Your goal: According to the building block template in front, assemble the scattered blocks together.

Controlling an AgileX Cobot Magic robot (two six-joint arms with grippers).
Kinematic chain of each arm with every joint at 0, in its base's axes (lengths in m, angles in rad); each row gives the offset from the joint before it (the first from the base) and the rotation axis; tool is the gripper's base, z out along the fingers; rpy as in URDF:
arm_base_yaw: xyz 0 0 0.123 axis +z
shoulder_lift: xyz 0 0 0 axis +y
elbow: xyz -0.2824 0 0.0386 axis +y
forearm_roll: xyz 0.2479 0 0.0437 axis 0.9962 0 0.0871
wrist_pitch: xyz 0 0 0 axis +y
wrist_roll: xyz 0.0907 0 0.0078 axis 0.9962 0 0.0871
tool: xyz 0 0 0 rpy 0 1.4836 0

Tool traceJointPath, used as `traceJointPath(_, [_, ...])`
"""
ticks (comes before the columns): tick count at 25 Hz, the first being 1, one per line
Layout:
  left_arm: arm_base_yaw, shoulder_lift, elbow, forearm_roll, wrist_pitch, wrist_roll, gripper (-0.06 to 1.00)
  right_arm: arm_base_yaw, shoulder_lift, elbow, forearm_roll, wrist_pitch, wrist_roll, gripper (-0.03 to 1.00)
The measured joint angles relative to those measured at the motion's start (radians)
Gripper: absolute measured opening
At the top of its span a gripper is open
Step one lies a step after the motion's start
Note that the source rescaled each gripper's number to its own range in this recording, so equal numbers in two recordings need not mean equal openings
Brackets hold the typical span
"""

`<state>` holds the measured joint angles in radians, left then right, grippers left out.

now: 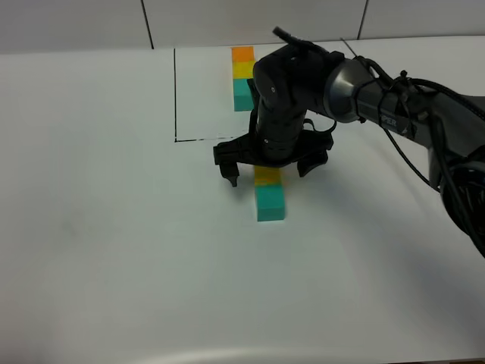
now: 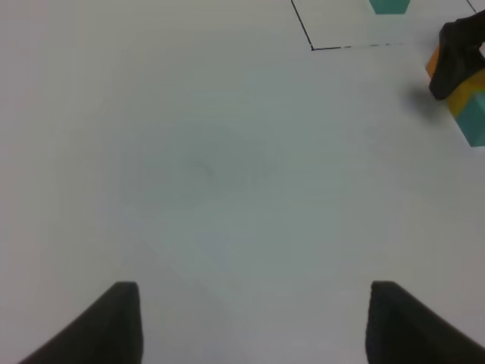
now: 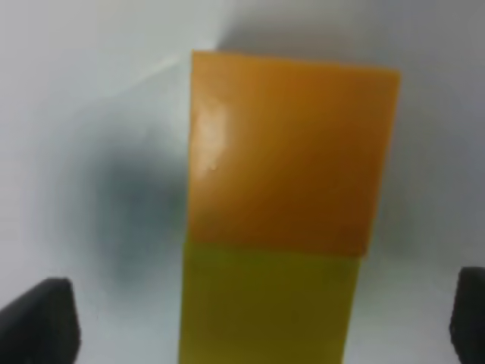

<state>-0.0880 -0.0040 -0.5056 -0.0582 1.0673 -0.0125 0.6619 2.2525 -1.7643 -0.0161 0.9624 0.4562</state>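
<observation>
Exterior high view: right gripper (image 1: 270, 173) poised directly over the scattered blocks, fingers spread wide to either side of the row, clamped on nothing. Yellow cube (image 1: 267, 177) peeking out just below the gripper body, teal cube (image 1: 270, 203) touching it on the near side; orange cube hidden beneath the black wrist. Row's long axis running from the near edge of the table (image 1: 114, 250) toward the far edge, teal end nearest the camera. Building block template (image 1: 243, 77) well behind the gripper, a column of 3 small joined cubes, orange farthest, yellow in the middle, teal nearest, along a thin black drawn line (image 1: 175, 95); same axis and colour order as the loose row. Cubes matte, square-edged, plain; table smooth and white.

Left wrist view: left gripper (image 2: 254, 322) hanging above bare table, 2 dark fingertips far apart, empty. Right gripper's black finger (image 2: 455, 61) far off, against orange, yellow and teal faces of the blocks; a teal piece of the template (image 2: 389, 6) beyond a drawn corner.

Right wrist view: orange cube (image 3: 292, 148) and yellow cube (image 3: 269, 307) flush face to face, centred between 2 dark fingertips (image 3: 38, 322) standing clear of both. Surfaces dull, slightly blurred.
</observation>
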Motion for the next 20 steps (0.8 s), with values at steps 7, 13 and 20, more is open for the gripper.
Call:
traceJointPath(7, [0.0, 0.0, 0.0, 0.0, 0.0, 0.0, 0.35, -0.078, -0.126, 0.013, 0.079, 0.034, -0.158, 1.0])
traceJointPath(13, [0.0, 0.0, 0.0, 0.0, 0.0, 0.0, 0.35, -0.277, -0.342, 0.232, 0.156, -0.119, -0.276, 1.0])
traceJointPath(20, [0.0, 0.0, 0.0, 0.0, 0.0, 0.0, 0.35, -0.517, -0.645, 0.495, 0.155, -0.277, -0.357, 1.0])
